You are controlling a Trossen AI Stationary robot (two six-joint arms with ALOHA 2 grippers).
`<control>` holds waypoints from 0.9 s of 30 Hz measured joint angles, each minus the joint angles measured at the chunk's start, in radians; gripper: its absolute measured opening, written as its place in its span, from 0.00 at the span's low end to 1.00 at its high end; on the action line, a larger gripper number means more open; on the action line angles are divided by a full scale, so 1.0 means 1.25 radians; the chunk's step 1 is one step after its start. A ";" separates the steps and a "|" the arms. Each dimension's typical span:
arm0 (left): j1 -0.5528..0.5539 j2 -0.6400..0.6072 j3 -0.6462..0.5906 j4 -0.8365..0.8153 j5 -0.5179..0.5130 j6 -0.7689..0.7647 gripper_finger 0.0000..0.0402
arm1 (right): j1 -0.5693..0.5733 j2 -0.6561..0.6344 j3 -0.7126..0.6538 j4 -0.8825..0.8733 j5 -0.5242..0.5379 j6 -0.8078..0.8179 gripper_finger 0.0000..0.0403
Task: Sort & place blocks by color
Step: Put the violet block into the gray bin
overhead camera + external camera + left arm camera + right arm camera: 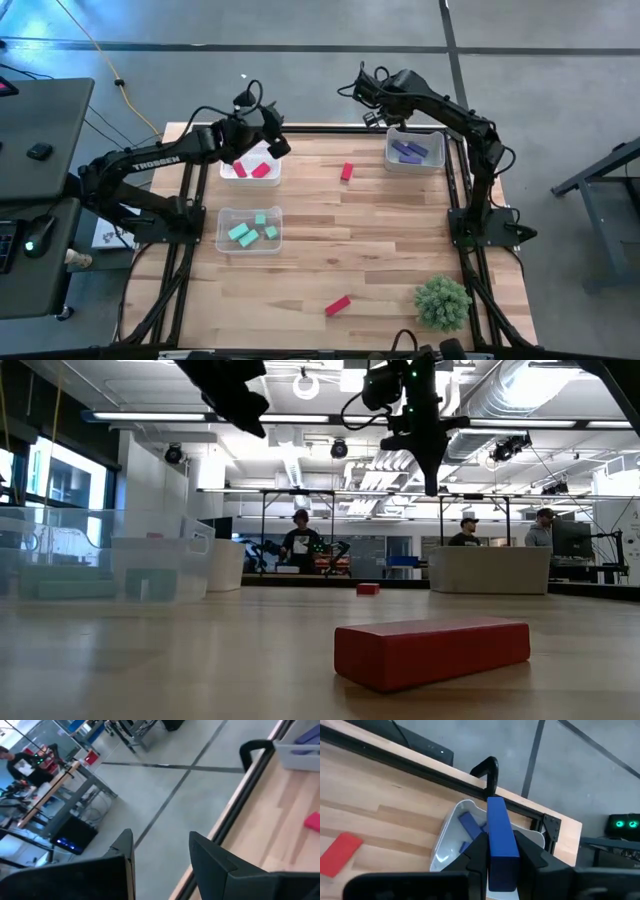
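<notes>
A red bar (pixel 432 651) lies loose on the wooden table (pixel 380 250), nearest the low camera. The left gripper (pixel 160 865), fingers parted and empty, hovers over the bin of red blocks (pixel 250 168). The right gripper (pixel 501 851) clamps an upright purple bar (pixel 500 840) between its fingers above the purple bin (pixel 451 837) — likely ready to drop. People sit beyond.

Black cabled arms (pixel 150 165), white TROSSEN lettering.

Premises: an open-plan robotics lab. Evidence: exposed ceiling ducts (pixel 520 400) and strip lighting overhead, a polished concrete floor (pixel 300 90) marked with lines, further framed workstations (pixel 300 530) behind, and seated people (pixel 300 540) working at them.
</notes>
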 joint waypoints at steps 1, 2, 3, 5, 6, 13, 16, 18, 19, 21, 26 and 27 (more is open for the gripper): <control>0.005 0.000 0.000 0.000 0.000 0.004 0.25 | -0.001 0.000 -0.011 0.001 0.001 0.009 0.11; 0.011 0.000 0.000 0.000 0.001 0.010 0.25 | -0.003 0.000 -0.030 0.000 0.001 0.017 0.11; 0.017 0.000 0.000 0.000 0.002 0.015 0.25 | -0.005 0.001 -0.053 -0.001 -0.002 0.021 0.11; 0.027 0.000 0.000 0.000 0.003 0.020 0.25 | -0.006 0.002 -0.101 0.000 -0.005 0.025 0.11; 0.033 0.000 0.000 0.000 0.010 0.024 0.25 | -0.006 0.002 -0.123 0.002 -0.005 0.026 0.11; 0.073 0.000 0.000 0.000 0.106 0.030 0.25 | -0.013 0.002 -0.251 0.068 -0.087 0.032 0.11; 0.084 0.000 0.000 0.000 0.128 0.030 0.25 | -0.017 0.002 -0.289 0.088 -0.121 0.031 0.11; 0.090 0.000 0.000 0.000 0.133 0.029 0.25 | -0.024 0.002 -0.307 0.098 -0.148 0.027 0.11; 0.093 0.000 0.000 0.000 0.134 0.029 0.25 | -0.027 0.002 -0.316 0.107 -0.159 0.022 0.11; 0.098 0.000 0.000 0.000 0.134 0.029 0.25 | -0.039 0.002 -0.336 0.135 -0.190 0.008 0.11; 0.099 0.000 0.000 0.000 0.134 0.031 0.25 | -0.068 0.002 -0.384 0.204 -0.251 -0.011 0.11; 0.099 0.000 0.000 0.000 0.134 0.031 0.25 | -0.074 0.002 -0.389 0.218 -0.257 -0.017 0.11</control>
